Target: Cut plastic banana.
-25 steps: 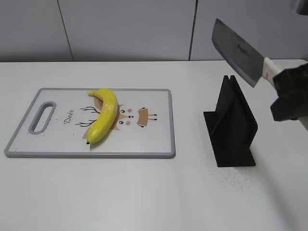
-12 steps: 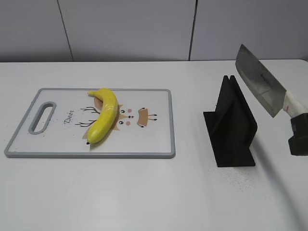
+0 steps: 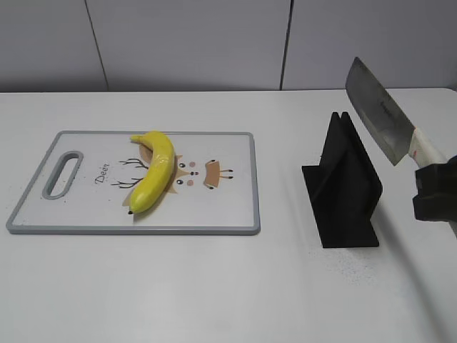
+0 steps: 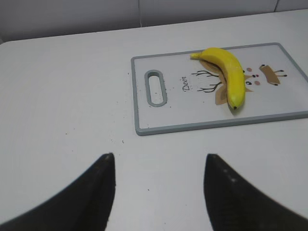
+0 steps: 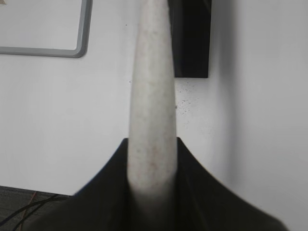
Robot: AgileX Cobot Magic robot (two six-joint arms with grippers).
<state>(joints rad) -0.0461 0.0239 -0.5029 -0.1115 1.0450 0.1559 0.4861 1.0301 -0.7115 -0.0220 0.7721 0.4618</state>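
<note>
One plastic banana (image 3: 153,173) is lying on one cutting board (image 3: 228,207), one cleaver (image 3: 380,120) is being gripped by the right tool (image 3: 433,187) beside one black stand (image 3: 343,187), and the left tool (image 4: 159,192) is hanging spread apart over the surface (image 3: 214,286).

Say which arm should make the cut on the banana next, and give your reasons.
Right. The right gripper already grips the knife, held in the air beside the black stand. The left gripper is open and empty, short of the board. The banana lies uncut.
</note>
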